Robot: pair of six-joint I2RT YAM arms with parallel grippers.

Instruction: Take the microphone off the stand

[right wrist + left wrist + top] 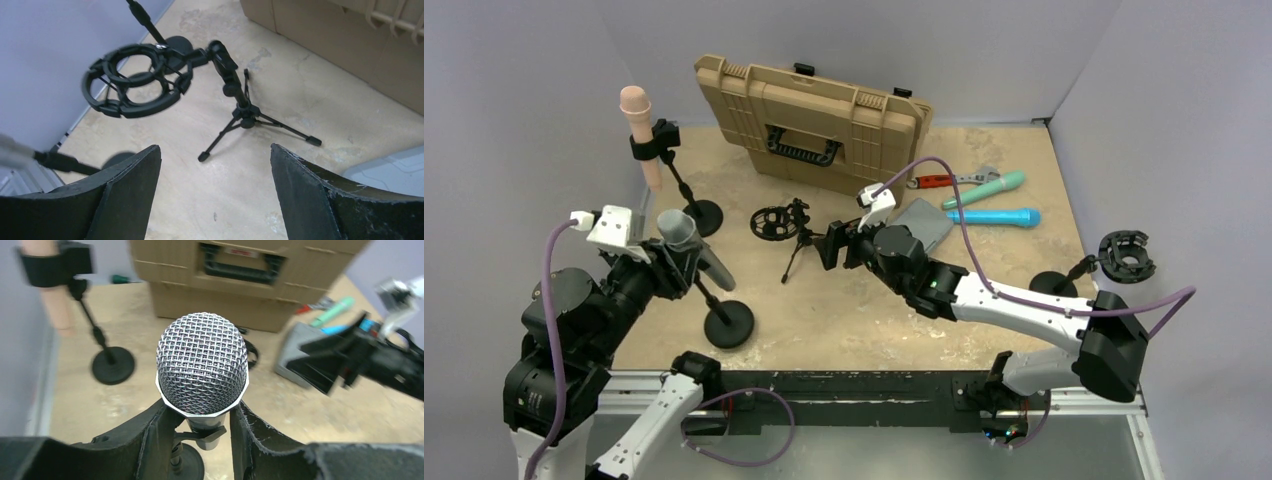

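Top external view: the left gripper [682,258] hides only a small part of the handle of the grey microphone with a silver mesh head [677,230]; the microphone sits tilted in the clip of its black round-based stand [729,325], front left of the table; the tan hard plastic case [814,125] is closed, contents hidden. Left wrist view: the fingers [155,440] sit close either side of the handle just below the head; actual contact cannot be made out. Right wrist view: the right gripper [215,195] stands wide apart, holding nothing, near a black ring shock mount on a small tripod [132,80].
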